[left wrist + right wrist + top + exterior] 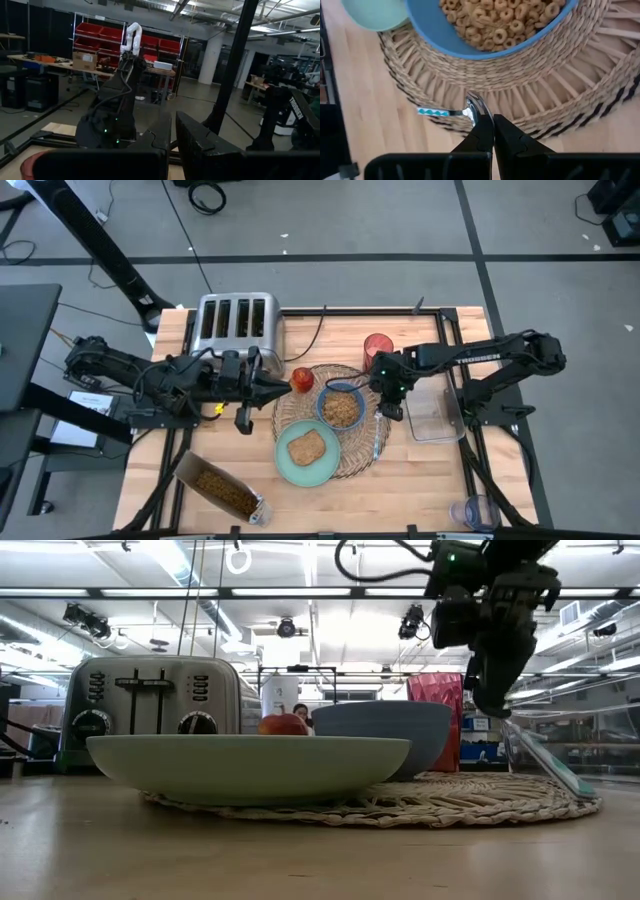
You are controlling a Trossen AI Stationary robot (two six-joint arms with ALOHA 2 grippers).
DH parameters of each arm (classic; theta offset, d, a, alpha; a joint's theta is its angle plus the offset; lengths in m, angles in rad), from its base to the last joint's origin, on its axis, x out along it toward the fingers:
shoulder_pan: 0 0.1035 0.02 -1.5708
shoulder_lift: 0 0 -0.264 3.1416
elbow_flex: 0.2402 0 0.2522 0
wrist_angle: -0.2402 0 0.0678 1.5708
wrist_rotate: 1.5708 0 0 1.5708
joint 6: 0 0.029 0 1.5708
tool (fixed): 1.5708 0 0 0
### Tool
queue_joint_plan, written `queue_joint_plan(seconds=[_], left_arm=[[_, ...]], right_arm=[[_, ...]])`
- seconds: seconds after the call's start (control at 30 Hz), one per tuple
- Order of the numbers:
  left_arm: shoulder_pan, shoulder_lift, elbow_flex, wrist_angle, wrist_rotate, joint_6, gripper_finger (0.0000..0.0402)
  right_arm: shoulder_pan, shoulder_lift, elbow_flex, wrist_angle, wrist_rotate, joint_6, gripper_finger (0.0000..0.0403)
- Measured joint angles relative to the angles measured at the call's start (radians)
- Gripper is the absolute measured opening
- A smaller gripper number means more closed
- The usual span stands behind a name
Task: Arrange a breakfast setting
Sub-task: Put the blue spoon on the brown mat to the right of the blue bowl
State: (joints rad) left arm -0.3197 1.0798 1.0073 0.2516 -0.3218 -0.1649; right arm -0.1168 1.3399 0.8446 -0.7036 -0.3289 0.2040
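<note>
The round wicker placemat [352, 462] lies mid-table. On it stand the blue bowl [342, 407] of cereal and the pale green plate [290, 465] with the toast slice [306, 448]. The small red fruit [302, 380] sits at the mat's far left rim. The red cup [378, 348] stands behind the mat. The spoon [470, 111] slants over the mat's right rim, its handle [432, 112] toward the near side. My right gripper [492, 131] is shut on the spoon's bowl end, holding it raised. My left gripper [282, 385] is shut, level, with its tips high above the table. My left gripper's shut tips come level from the table's left and end well above the fruit. They do not touch it. The fruit rests on the mat.
The silver toaster [237, 320] stands at the far left, its cord running right. A clear plastic tray [435, 420] lies right of the mat under my right arm. A cereal box [220, 488] lies at the near left, and a clear cup [475, 510] stands at the near right corner.
</note>
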Motion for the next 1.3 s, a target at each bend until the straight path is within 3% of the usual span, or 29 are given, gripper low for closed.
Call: queue_joint_plan(seconds=[0.4,0.7,1.3], left_arm=[[0.005,0.0,0.0,-0.002,0.0,0.001,0.0034],[0.005,0.0,0.0,-0.002,0.0,0.001,0.0034],[0.005,0.0,0.0,-0.001,0.0,0.0,0.0034]], right_arm=[[-0.041,0.016,-0.039,0.068,0.05,-0.049,0.0013],[-0.041,0.017,-0.04,0.105,0.153,-0.077,0.0061],[-0.04,0.016,-0.04,0.098,0.098,-0.039,0.0069]])
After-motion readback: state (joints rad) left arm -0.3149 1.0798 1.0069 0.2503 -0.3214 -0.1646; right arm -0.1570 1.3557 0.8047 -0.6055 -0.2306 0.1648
